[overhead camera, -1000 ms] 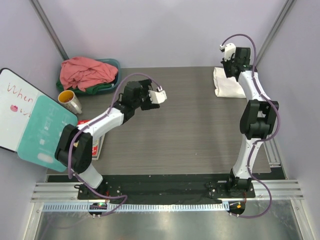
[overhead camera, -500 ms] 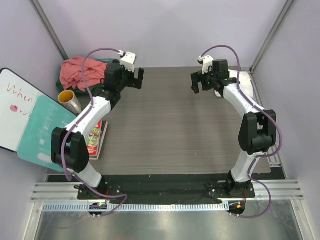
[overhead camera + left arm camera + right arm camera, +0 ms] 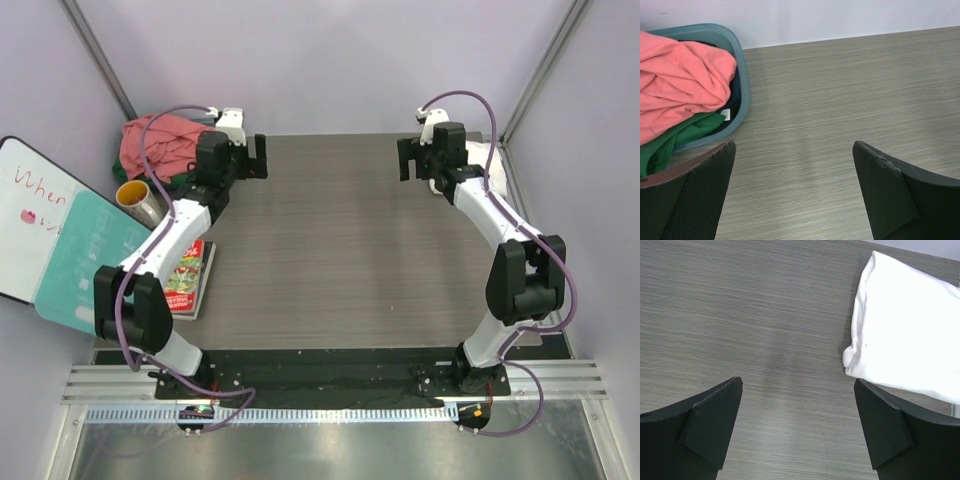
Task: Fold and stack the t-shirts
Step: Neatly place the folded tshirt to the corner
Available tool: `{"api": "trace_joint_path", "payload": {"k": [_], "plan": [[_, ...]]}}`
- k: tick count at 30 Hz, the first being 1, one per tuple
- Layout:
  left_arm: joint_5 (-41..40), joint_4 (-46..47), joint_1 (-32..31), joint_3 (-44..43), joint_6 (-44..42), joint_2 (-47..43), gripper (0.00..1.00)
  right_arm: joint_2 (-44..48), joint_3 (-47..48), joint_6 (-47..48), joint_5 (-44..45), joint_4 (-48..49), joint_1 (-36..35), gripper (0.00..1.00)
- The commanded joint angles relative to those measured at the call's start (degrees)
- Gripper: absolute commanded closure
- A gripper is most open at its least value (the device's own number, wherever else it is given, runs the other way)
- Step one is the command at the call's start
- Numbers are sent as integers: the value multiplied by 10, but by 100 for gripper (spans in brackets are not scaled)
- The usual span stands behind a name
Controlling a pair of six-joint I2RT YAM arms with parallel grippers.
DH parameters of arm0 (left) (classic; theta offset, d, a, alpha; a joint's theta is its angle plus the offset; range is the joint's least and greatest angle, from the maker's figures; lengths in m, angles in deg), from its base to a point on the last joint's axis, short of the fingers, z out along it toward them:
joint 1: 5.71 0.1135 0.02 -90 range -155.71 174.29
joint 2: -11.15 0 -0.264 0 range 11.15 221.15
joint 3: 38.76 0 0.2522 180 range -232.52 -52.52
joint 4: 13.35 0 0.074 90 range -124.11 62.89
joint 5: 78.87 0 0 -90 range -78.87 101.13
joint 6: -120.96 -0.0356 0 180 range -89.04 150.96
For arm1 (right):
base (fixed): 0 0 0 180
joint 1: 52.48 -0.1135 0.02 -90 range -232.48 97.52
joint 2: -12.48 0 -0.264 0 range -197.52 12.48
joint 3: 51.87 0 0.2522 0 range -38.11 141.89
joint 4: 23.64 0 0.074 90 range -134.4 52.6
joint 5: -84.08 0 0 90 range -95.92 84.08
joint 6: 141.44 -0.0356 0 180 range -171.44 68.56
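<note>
Left wrist view resolves what the top view blurs: the teal basin (image 3: pixel 738 65) holds the salmon-pink t-shirt (image 3: pixel 680 75) crumpled on top with the dark green t-shirt (image 3: pixel 687 132) under it. The left pincer (image 3: pixel 794 150) hangs spread and empty over the worktop (image 3: pixel 840 90) just right of the basin. Right wrist view shows the white t-shirt (image 3: pixel 905 330) folded flat, well apart from the basin at the opposite far corner and mostly arm-covered from above, with the right pincer (image 3: pixel 798 385) spread and empty on its basin side. Only the top view shows the cup (image 3: pixel 140 203) and whiteboard (image 3: pixel 40 230) just nearside of the basin.
</note>
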Motion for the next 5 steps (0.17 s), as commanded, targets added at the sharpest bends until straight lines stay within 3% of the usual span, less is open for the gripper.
{"api": "trace_joint_path", "payload": {"k": [1,5], "plan": [[-13,5,3,5,6,-31,0,29,0,-13,28,33,-1,0],[-11,9,3,7,0,-32,0,31,-2,-11,31,33,-2,0]]}}
